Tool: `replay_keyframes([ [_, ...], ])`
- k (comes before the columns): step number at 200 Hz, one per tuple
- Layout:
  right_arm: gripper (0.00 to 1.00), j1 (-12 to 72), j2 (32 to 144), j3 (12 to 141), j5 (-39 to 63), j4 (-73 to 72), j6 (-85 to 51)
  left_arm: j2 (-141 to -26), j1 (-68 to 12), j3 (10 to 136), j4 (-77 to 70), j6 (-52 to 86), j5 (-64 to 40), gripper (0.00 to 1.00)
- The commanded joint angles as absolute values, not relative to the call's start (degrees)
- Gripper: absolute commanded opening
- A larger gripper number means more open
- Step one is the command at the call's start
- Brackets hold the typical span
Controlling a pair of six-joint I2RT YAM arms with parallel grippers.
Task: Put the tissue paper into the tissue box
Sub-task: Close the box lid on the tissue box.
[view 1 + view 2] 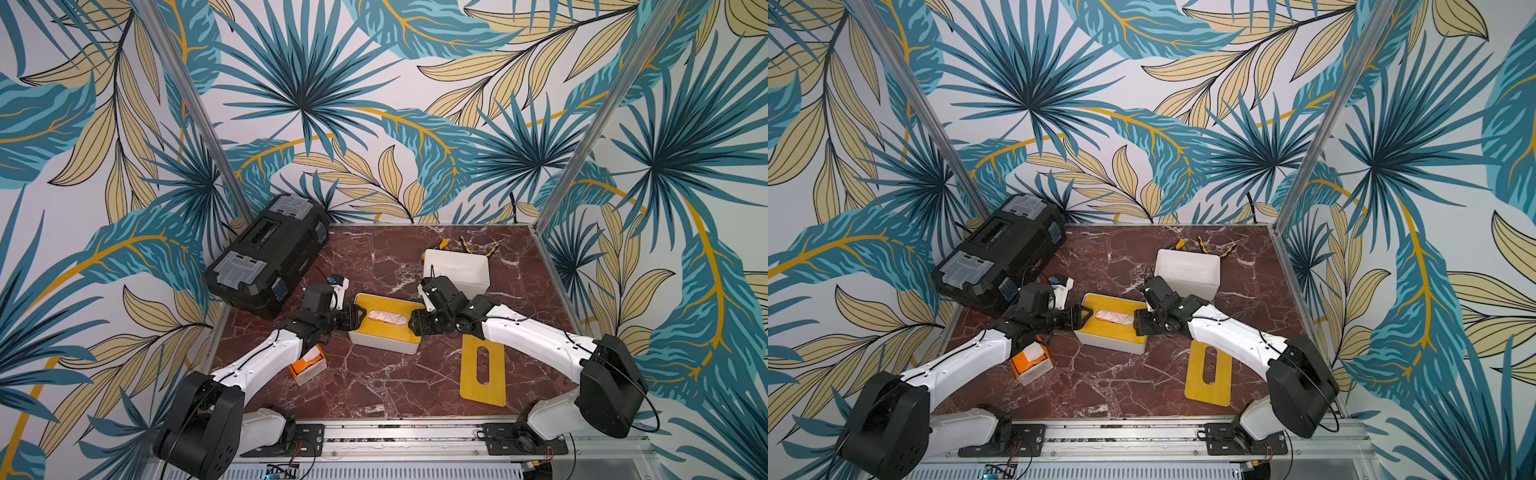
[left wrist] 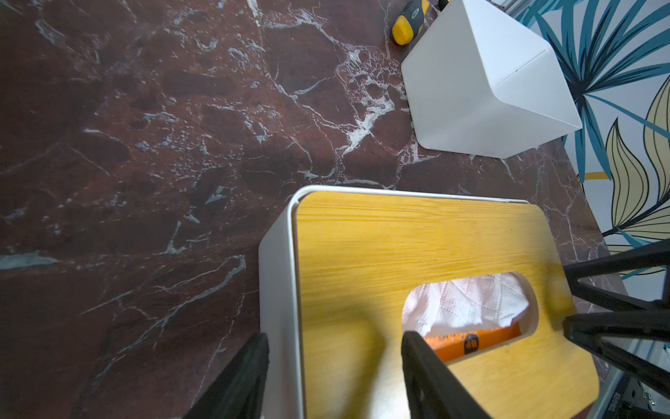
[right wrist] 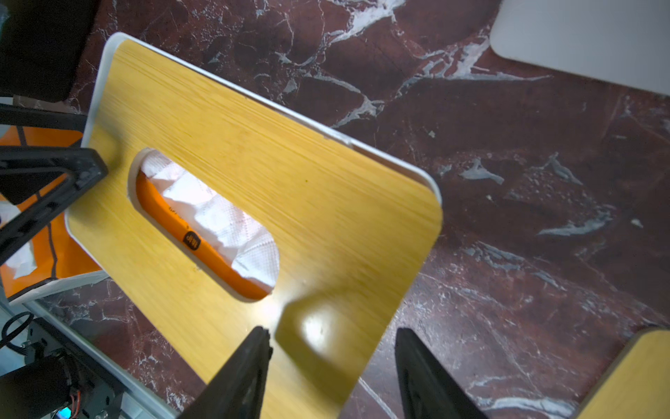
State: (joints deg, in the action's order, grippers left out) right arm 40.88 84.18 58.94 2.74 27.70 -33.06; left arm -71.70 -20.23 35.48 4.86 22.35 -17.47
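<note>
The tissue box (image 1: 384,338) is white with a yellow wooden lid (image 2: 380,246) and stands mid-table. White tissue paper (image 1: 388,316) in an orange wrapper shows through the lid's slot, also in the wrist views (image 2: 467,301) (image 3: 224,221). My left gripper (image 1: 353,318) is open at the box's left end, one finger outside the white wall and one over the lid (image 2: 335,348). My right gripper (image 1: 417,322) is open at the right end, one finger over the lid and one past its edge (image 3: 333,344). Neither holds anything.
A second white box (image 1: 457,270) stands at the back right with yellow-handled tools (image 1: 442,244) behind it. A spare slotted yellow lid (image 1: 484,370) lies front right. An orange tissue pack (image 1: 309,363) sits under my left arm. A black toolbox (image 1: 266,253) fills the back left.
</note>
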Motion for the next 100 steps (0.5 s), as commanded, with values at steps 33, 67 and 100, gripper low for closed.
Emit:
replay_keyframes([
  [33,0.40,41.15,84.27,56.78,6.10,27.06,-36.64,-72.07,-20.56,34.29,2.64,22.06,-18.97,0.65],
  [67,0.26,41.20,88.33,56.80,7.22,24.27,-36.83,-72.16,-20.61,33.88,1.36,22.33,-19.91,0.66],
  [100,0.20,41.21,90.73,56.51,7.70,21.36,-36.33,-73.15,-20.64,33.49,0.04,22.50,-21.00,0.67],
])
